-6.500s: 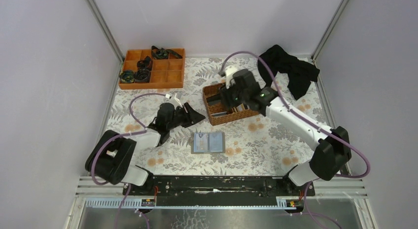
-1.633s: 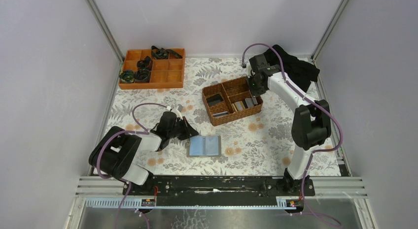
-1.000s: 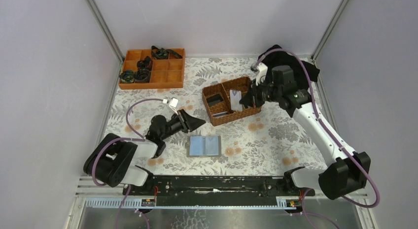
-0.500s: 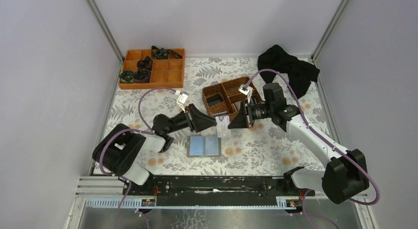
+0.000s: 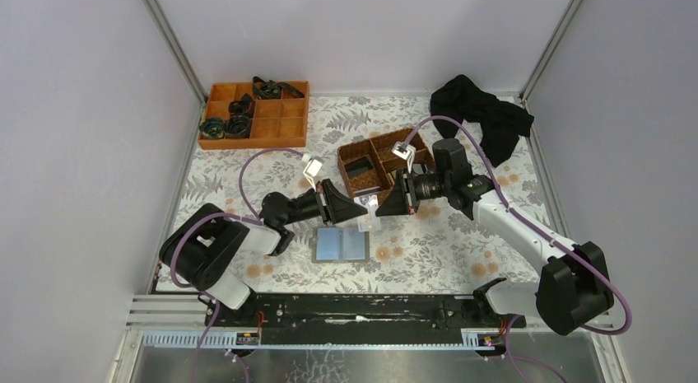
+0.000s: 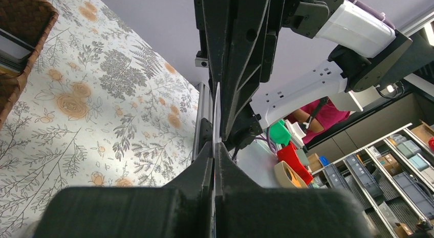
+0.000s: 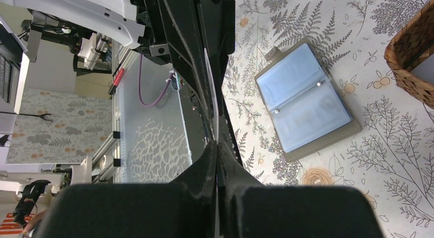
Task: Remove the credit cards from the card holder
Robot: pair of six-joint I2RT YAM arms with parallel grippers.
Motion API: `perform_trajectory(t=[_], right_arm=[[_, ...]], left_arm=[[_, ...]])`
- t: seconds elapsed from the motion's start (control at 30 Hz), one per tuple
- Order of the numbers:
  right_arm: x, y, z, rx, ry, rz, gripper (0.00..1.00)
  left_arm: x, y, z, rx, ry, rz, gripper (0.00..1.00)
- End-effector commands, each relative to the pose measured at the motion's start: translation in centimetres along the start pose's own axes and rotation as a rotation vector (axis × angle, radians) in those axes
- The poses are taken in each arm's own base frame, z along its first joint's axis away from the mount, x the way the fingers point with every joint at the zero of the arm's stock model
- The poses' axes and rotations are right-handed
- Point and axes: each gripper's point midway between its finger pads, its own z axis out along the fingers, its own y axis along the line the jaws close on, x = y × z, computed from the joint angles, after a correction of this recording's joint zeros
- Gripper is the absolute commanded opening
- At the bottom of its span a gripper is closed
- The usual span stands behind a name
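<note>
A pale credit card (image 5: pixel 369 212) hangs upright in the air just beyond the card holder (image 5: pixel 341 245), which lies open and flat on the table. My left gripper (image 5: pixel 363 210) is shut on the card's left edge. My right gripper (image 5: pixel 379 208) is shut on its right edge, tip to tip with the left. The card shows edge-on between my left gripper's fingers (image 6: pixel 215 146) and in my right gripper (image 7: pixel 217 146). The card holder (image 7: pixel 302 100) shows pale blue pockets. More cards (image 5: pixel 362 169) lie in the wicker basket (image 5: pixel 352 151).
An orange divided tray (image 5: pixel 292 126) with black items stands at the back left. A black cloth (image 5: pixel 481 111) lies at the back right. The wicker basket's corner (image 7: pixel 412 64) is close behind the card holder.
My right gripper has brought the pale card from over the basket to the left gripper. The left jaws, open half a second ago, have closed on it.
</note>
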Motion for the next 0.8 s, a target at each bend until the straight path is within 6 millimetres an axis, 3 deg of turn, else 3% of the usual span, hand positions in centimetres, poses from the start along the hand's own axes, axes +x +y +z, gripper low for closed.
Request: perform_trajectory(t=[0.0, 0.07, 0.2, 0.3, 0.47, 0.77], right_arm=[[-1.2, 1.6, 0.0, -0.057, -0.018, -0.072, 0.00], [-1.4, 1.5, 0.0, -0.050, -0.037, -0.084, 0.00], [-1.9, 1.8, -0.1, -0.059, -0.083, -0.107, 0.28], [-2.0, 1.8, 0.0, -0.065, -0.093, -0.110, 0.35], [-2.4, 2.2, 0.1, -0.089, -0.112, -0.115, 0.27], [-3.5, 2.9, 0.1, -0.118, -0.146, -0.143, 0.14]], left_arm=[[-1.6, -1.8, 0.7, 0.067, -0.045, 0.070, 0.00], [-1.9, -1.8, 0.7, 0.058, -0.066, 0.066, 0.00], [-2.4, -1.8, 0.5, 0.039, -0.107, 0.064, 0.00], [-3.0, -2.2, 0.5, 0.040, -0.133, 0.064, 0.00], [-3.6, -3.4, 0.7, 0.069, -0.146, 0.084, 0.00], [-2.4, -3.8, 1.1, 0.089, -0.109, 0.064, 0.00]])
